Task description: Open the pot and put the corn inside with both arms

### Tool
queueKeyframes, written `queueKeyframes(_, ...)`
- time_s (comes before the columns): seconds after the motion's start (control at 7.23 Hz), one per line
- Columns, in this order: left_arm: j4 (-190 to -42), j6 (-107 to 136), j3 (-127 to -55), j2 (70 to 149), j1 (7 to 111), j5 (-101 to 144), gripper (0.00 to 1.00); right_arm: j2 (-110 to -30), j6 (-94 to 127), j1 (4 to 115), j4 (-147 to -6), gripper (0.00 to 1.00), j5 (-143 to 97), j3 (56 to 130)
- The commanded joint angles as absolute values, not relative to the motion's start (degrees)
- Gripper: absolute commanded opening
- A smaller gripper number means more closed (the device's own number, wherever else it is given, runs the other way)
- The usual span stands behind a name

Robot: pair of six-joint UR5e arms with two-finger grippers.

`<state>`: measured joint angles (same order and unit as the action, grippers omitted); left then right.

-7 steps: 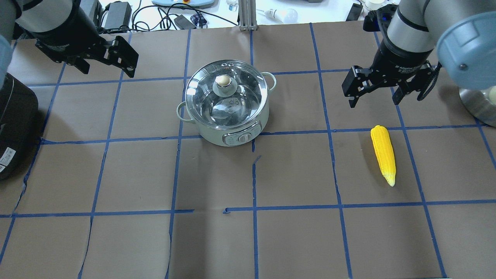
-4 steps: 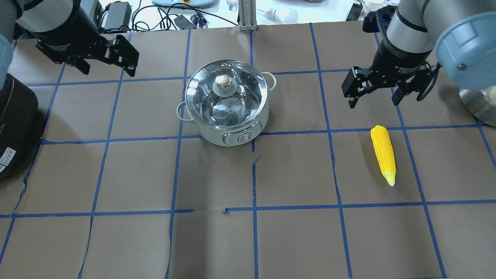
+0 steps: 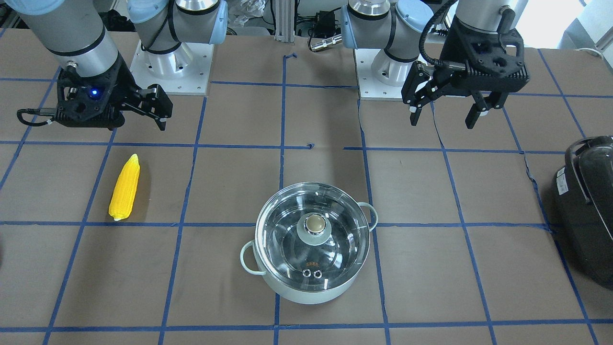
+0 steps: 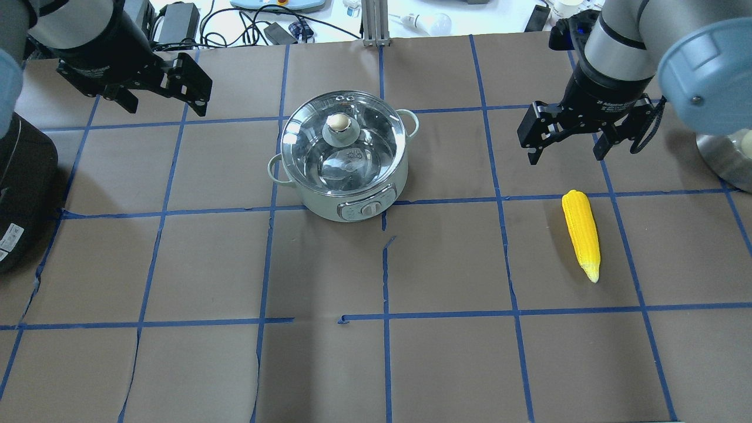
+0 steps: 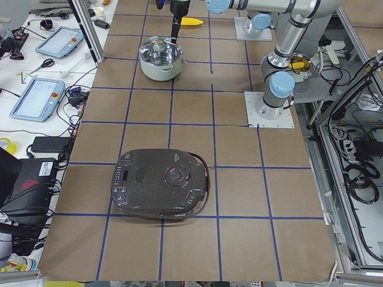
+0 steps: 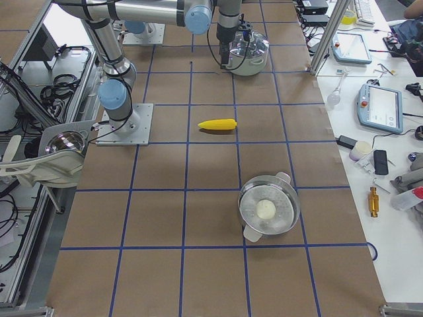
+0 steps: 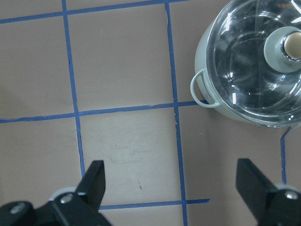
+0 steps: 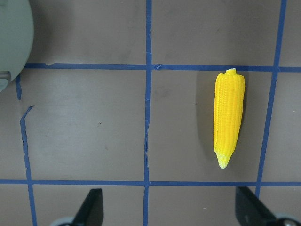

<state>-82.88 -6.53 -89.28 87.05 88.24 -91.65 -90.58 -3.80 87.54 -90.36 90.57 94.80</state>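
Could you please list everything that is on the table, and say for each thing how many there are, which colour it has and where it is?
pot: one, pale green, middle of the table, closed
lid: one, clear glass with a beige knob, on the pot
corn: one, yellow, lying flat on the robot's right side
cooker: one, black, table's end on the robot's left
steel pot: one, silver, something white inside, table's end on the robot's right
table cover: one, brown with blue tape lines
left arm, right arm: two, silver-grey with light blue caps
left claw, right claw: two, black, both open and empty, in the air
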Motion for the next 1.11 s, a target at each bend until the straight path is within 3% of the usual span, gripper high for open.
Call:
queueKeyframes(0.0, -82.79, -6.50, -89.38, 86.75, 88.24, -91.67, 1.00, -90.44, -3.87, 87.54, -90.35, 1.00, 90.18, 94.83)
queueKeyframes(0.97, -83.14, -3.69, -90.00, 86.66, 88.59, -91.49, 1.00, -90.44, -3.96, 87.54, -90.44, 1.00, 90.53, 94.83)
